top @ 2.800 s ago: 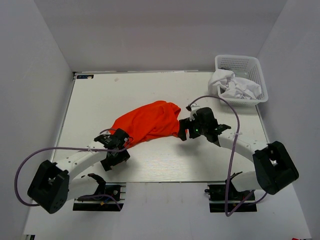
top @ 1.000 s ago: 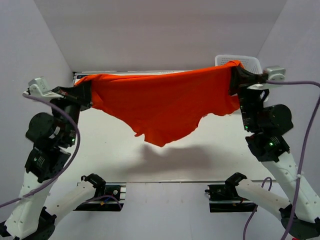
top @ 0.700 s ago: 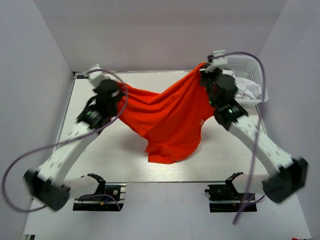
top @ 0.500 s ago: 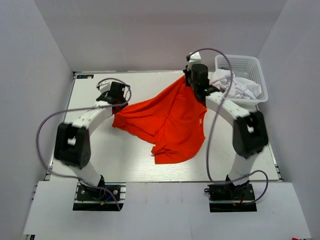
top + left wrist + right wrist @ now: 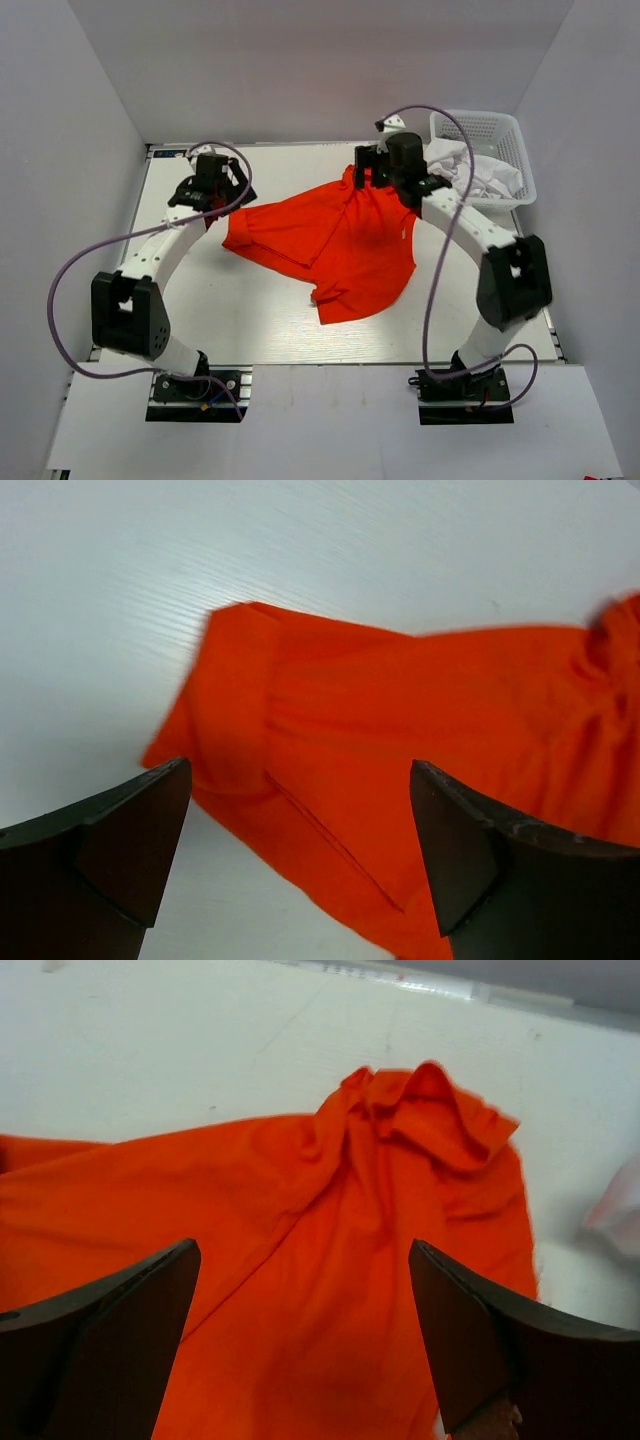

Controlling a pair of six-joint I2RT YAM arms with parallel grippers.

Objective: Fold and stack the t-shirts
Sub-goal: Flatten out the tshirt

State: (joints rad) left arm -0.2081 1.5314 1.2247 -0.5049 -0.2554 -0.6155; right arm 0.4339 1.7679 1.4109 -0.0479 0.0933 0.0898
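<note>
1 orange-red t-shirt (image 5: 340,245) rumpled on counter (image 5: 200,320), center. White t-shirts (image 5: 482,178), no. unclear, in 1 basket (image 5: 478,122), far right. Left claw (image 5: 210,188) & right claw (image 5: 375,170): both spread.

White table (image 5: 250,312): orange t-shirt (image 5: 340,240) spread mid-table; basket (image 5: 490,127) far-right corner.

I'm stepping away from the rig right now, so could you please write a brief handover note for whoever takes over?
Left gripper: open, empty, by the left edge of the orange t-shirt.
Right gripper: open, empty, above its bunched far corner.
The orange t-shirt lies rumpled on the table, unfolded.
White t-shirts: heaped in the basket, far right.
Done: nothing folded or stacked. Left: flatten, fold, stack all.
</note>
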